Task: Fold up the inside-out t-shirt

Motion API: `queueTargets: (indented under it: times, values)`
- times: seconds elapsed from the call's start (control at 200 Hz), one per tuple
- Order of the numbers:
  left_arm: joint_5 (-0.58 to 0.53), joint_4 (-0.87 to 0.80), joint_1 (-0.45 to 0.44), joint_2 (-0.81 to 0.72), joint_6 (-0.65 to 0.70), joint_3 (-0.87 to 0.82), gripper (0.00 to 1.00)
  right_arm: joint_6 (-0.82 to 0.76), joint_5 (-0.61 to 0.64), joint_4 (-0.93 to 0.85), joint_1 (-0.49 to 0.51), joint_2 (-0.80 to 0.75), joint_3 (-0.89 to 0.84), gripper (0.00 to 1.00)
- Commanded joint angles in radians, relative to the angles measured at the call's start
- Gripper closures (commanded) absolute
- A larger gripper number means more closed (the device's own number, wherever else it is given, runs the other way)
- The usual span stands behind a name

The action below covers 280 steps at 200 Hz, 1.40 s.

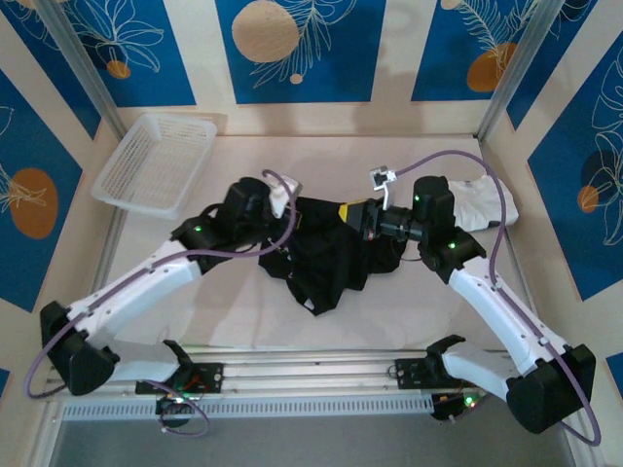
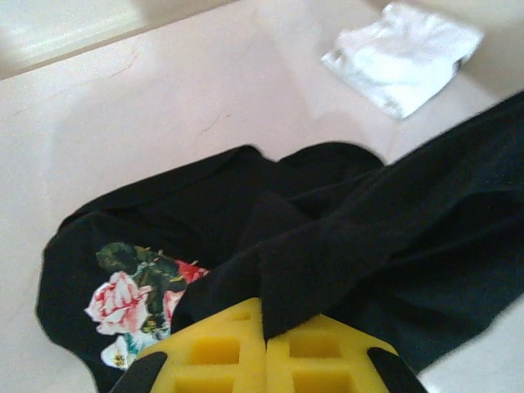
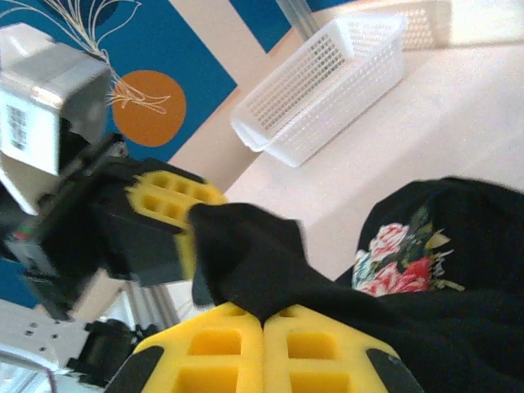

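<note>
No lettering is legible on the black cloth t-shirt [image 2: 344, 246]. The label [image 3: 16, 129] on the white housing on the left arm is blurred beyond reading.

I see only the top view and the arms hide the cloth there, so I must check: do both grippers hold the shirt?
Observer: The left wrist view shows the left gripper shut on a black fold of the shirt.
Operator: And the right one?
Observer: The right gripper is shut on a fold too, and the left gripper pinches the same ridge of cloth close by.
Operator: Can the print be seen?
Observer: Yes, the floral print shows on the cloth beside the held fold.
</note>
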Motion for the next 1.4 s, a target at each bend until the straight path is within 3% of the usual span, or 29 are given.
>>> queueTargets:
  times: [0.0, 0.13, 0.345, 0.42, 0.55, 0.825, 1.015, 1.245, 1.33, 1.395]
  values:
    - [0.267, 0.036, 0.094, -0.103, -0.128, -0.019, 1.00, -0.144, 0.071, -0.178, 0.006, -0.018, 0.082, 1.00]
    - [0.511, 0.100, 0.183, -0.124, -0.265, -0.045, 1.00, -0.193, -0.031, -0.221, 0.015, -0.001, 0.080, 1.00]
    - [0.648, 0.135, 0.198, -0.107, -0.325, -0.029, 1.00, -0.149, -0.014, -0.205, 0.033, 0.057, 0.065, 0.98]
    - [0.692, 0.180, 0.197, -0.101, -0.363, -0.042, 1.00, -0.122, 0.056, -0.231, 0.045, 0.082, 0.080, 0.96]
    - [0.666, 0.190, 0.196, -0.095, -0.367, -0.062, 1.00, -0.124, 0.189, -0.294, 0.053, 0.102, 0.099, 0.91]
    - [0.625, 0.179, 0.196, -0.072, -0.358, -0.069, 1.00, -0.211, 0.353, -0.426, 0.138, 0.006, 0.114, 0.68]
    - [0.618, 0.188, 0.194, -0.065, -0.358, -0.072, 1.00, -0.174, 0.297, -0.307, 0.269, -0.106, -0.003, 0.65]
    - [0.618, 0.179, 0.193, -0.053, -0.349, -0.057, 1.00, -0.149, 0.378, -0.122, 0.393, -0.032, -0.029, 0.67]
    - [0.611, 0.173, 0.193, -0.053, -0.345, -0.054, 1.00, -0.167, 0.472, -0.125, 0.441, -0.011, -0.011, 0.69]
    - [0.603, 0.163, 0.192, -0.053, -0.339, -0.052, 1.00, -0.163, 0.633, -0.173, 0.477, -0.014, 0.006, 0.69]
